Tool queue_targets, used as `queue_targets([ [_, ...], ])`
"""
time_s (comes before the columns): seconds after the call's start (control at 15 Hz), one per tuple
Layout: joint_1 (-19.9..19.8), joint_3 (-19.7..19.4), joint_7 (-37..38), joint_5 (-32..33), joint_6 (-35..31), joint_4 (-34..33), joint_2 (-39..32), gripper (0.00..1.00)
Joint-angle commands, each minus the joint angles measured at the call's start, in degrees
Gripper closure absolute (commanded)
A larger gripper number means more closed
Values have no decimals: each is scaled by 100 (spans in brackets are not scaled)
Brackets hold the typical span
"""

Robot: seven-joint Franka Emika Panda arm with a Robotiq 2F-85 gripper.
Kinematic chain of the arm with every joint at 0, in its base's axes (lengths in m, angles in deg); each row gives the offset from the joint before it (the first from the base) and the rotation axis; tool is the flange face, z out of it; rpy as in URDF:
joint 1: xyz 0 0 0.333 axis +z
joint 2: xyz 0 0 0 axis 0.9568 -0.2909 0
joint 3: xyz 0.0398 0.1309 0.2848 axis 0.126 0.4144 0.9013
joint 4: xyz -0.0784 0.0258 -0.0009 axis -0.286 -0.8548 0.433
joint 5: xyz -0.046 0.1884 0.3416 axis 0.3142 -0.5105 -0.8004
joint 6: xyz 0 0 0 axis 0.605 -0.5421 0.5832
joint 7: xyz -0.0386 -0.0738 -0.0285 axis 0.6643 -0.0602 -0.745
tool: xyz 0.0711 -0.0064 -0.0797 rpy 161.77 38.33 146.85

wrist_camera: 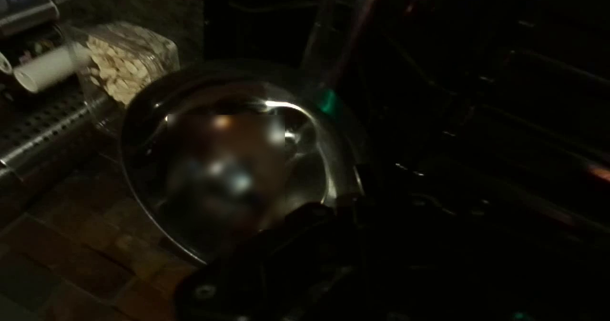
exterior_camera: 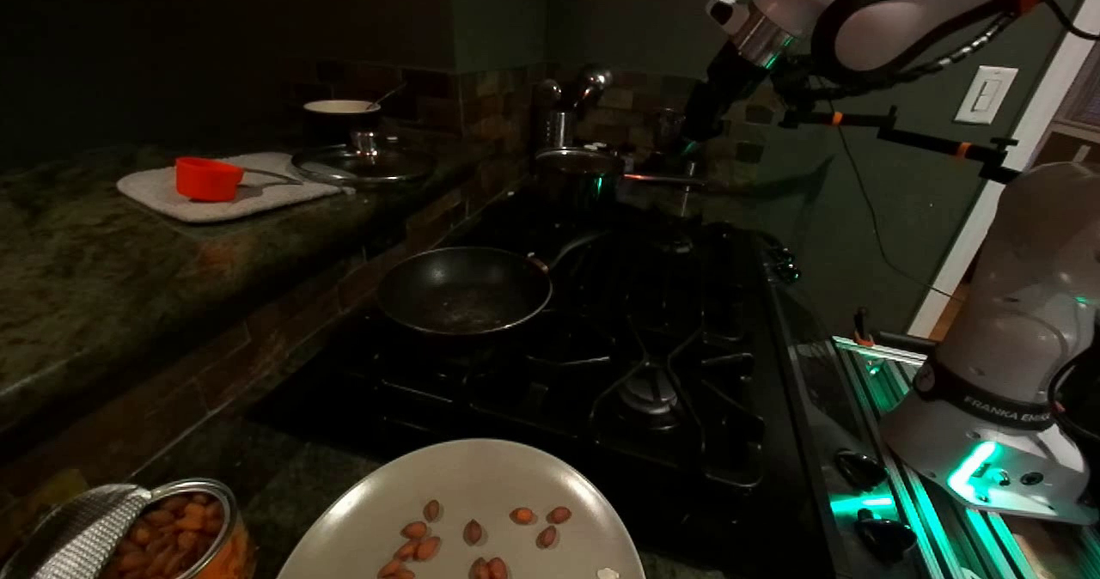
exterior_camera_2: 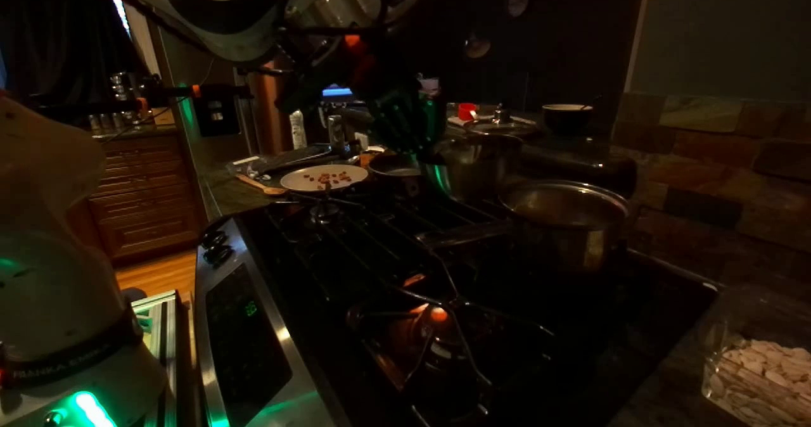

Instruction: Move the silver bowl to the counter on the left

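Observation:
The silver bowl point(wrist_camera: 305, 168) fills the middle of the wrist view, its shiny inside facing the camera. My gripper point(wrist_camera: 338, 204) covers its lower right rim and appears shut on it. In an exterior view the bowl point(exterior_camera_2: 478, 170) hangs beside the dark gripper point(exterior_camera_2: 423, 132), to the left of the steel pot point(exterior_camera_2: 570, 243) on the stove. In an exterior view my gripper point(exterior_camera: 698, 128) is above the far end of the stove; there I cannot make out the bowl near the pot point(exterior_camera: 571, 191). The dark mottled stone counter point(exterior_camera: 86, 304) runs along the left, raised above the stove.
A skillet point(exterior_camera: 464, 295) sits on the black stove. The counter holds a light mat point(exterior_camera: 150, 191) with a red cup point(exterior_camera: 208, 180), a glass lid point(exterior_camera: 365, 165) and a dark bowl point(exterior_camera: 339, 119). A white dish of nuts point(exterior_camera: 485, 463) stands in front. A container of sliced almonds point(wrist_camera: 119, 68) is beyond the bowl.

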Motion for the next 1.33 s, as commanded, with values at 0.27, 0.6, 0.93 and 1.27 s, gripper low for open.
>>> queue_targets([
  [0.27,1029,617,185,40,31,240,487,95],
  [0.6,1084,601,186,29,29,240,484,99],
  [0.93,2607,798,-191,-635,45,35,76,99],
  [1.27,4125,979,-598,-1348,-37,-483,-586,99],
])
